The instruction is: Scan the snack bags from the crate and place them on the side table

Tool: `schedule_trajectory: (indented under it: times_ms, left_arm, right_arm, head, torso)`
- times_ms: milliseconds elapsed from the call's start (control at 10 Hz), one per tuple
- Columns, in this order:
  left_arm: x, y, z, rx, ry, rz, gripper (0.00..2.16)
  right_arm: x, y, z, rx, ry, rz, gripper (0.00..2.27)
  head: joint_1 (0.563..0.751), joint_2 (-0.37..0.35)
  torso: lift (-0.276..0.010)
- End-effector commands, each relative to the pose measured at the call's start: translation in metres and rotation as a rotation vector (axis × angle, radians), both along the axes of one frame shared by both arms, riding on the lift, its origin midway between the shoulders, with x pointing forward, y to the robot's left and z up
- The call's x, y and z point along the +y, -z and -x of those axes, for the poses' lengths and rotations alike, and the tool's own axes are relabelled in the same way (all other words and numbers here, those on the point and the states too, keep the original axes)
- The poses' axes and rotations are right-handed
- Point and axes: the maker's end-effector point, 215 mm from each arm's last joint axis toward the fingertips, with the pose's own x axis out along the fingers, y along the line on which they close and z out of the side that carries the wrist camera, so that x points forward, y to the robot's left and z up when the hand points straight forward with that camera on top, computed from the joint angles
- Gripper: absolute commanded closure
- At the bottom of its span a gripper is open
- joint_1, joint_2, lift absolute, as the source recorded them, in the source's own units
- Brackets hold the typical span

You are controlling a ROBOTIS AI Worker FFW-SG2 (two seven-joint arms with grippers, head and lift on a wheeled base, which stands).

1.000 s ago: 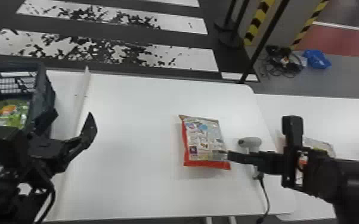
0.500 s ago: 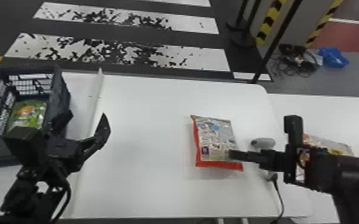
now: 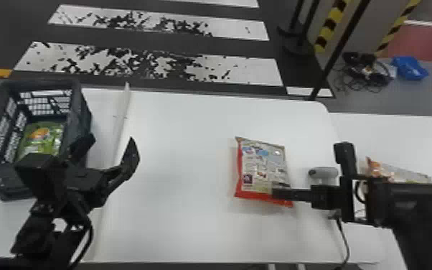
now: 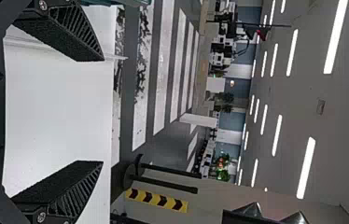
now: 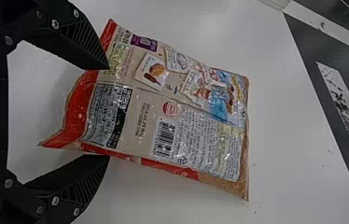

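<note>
The left gripper (image 3: 109, 154) stands open beside the crate (image 3: 82, 118), which holds a green snack bag (image 3: 43, 138). In the left wrist view the left gripper (image 4: 91, 111) has white table and, beyond it, the striped floor between its spread fingers. A red and beige snack bag (image 3: 263, 165) lies back side up on the white table, with the right gripper (image 3: 281, 192) over its near right part. In the right wrist view the right gripper (image 5: 107, 112) is open, its fingers at either side of the snack bag (image 5: 163, 112), barcode uppermost. A grey-white scanner (image 3: 323, 172) stands right of the bag.
Another snack bag (image 3: 398, 172) lies on the side table (image 3: 398, 136) at the right, partly behind the right arm. A raised white strip (image 3: 120, 118) runs between crate and work area. The scanner's black cable (image 3: 344, 237) trails over the near table edge.
The head view has swung left, so the whole scene sits farther right in it. The left gripper looks almost unchanged relative to the table; the right one has moved down and sideways.
</note>
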Motion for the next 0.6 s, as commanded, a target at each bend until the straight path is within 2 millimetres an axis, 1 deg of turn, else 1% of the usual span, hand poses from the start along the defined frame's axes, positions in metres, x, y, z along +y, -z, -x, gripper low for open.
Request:
schedule_trajectory:
  times_ms: [0,100,300,400,500]
  left_arm:
    - [0.000,0.001,0.001,0.001,0.001,-0.001,0.09]
    - [0.000,0.000,0.001,-0.002,0.001,-0.001,0.09]
    - [0.000,0.000,0.001,-0.001,0.001,0.001,0.09]
    - [0.000,0.000,0.001,-0.001,0.001,0.001,0.09]
    - [0.001,0.000,0.001,-0.002,-0.001,0.000,0.09]
  right_arm:
    - [0.001,0.004,-0.001,-0.002,-0.024,0.022,1.87]
    - [0.001,0.010,0.002,0.006,-0.040,0.053,2.26]
    - [0.004,0.010,0.002,-0.016,-0.060,0.066,2.26]
    - [0.001,0.004,0.001,-0.033,-0.051,0.064,2.26]
    - [-0.004,-0.011,-0.003,-0.066,-0.029,0.049,2.26]
  head:
    - [0.695,-0.105]
    - [0.695,-0.099]
    - [0.695,-0.100]
    - [0.695,-0.099]
    - [0.695,-0.098]
  torso:
    - [-0.050]
    - [-0.050]
    - [-0.050]
    - [-0.050]
    - [-0.050]
